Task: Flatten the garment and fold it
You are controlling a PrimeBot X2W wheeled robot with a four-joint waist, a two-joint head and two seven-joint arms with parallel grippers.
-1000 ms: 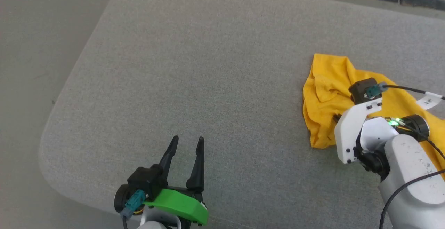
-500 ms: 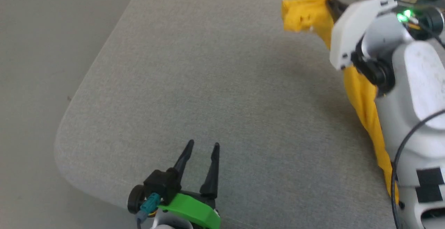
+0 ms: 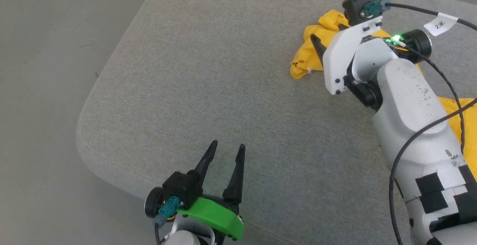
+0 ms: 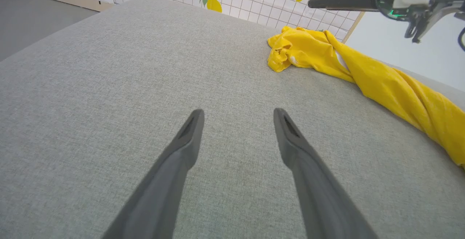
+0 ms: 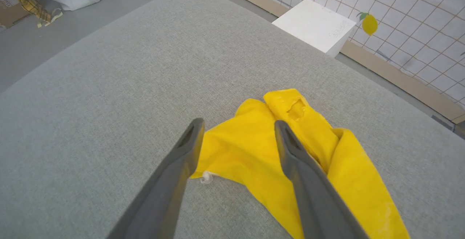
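The garment (image 4: 381, 79) lies twisted like a rope along the grey cushion's (image 3: 223, 70) right edge. The right gripper (image 5: 236, 126) hovers over it, jaws wide and empty. It should pinch one corner, and the left gripper (image 3: 225, 148), equally wide, another.

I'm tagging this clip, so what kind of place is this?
Probably an indoor test room: a large grey fabric-covered pad serves as the work surface, a lemon-print grid wall stands behind it, and a white box sits at the wall's foot.
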